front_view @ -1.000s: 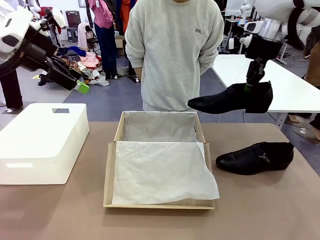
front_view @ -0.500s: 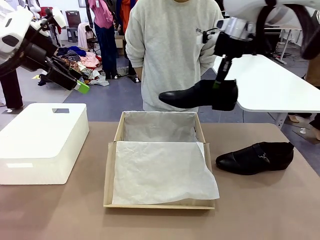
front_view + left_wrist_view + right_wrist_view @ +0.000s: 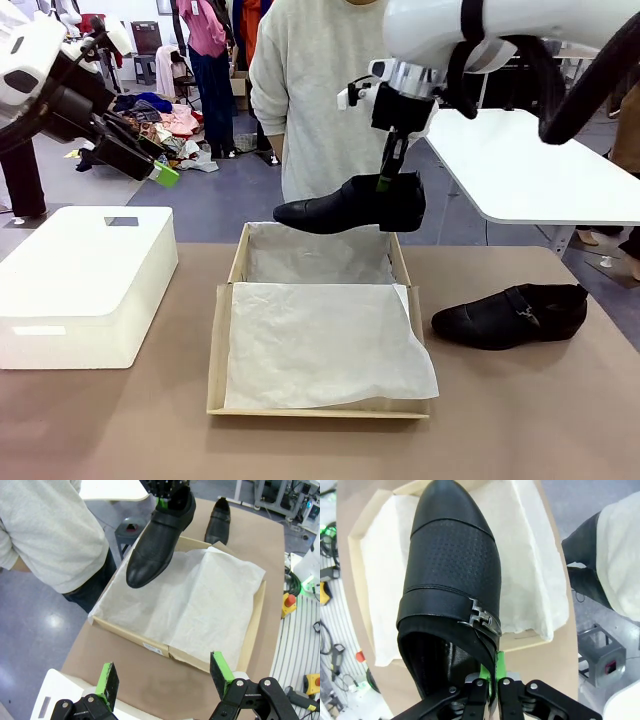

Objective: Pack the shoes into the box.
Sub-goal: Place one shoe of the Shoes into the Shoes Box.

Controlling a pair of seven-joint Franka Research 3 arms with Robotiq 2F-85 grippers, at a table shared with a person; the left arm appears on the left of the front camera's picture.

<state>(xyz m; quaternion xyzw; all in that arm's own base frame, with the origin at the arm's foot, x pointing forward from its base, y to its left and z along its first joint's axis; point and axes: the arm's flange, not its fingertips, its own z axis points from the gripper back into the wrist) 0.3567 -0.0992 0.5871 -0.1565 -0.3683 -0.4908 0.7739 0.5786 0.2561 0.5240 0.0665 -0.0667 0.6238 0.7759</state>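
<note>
The right gripper (image 3: 384, 180) is clamped on the heel rim of one black shoe (image 3: 345, 208); the shoe hangs just beneath it, level, its toe pointing to the robot's left, over the far end of the box (image 3: 222, 345); white tissue paper (image 3: 320, 345) lies below; the second shoe (image 3: 510, 315) rests on the table (image 3: 500, 420), lower and to that gripper's right, beside the box; the left gripper (image 3: 165, 677) is spread wide, gripping nothing, the box ahead of its fingertips.

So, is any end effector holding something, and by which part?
Right end effector: one shoe, by its opening's rim near the heel. Left end effector: nothing.
</note>
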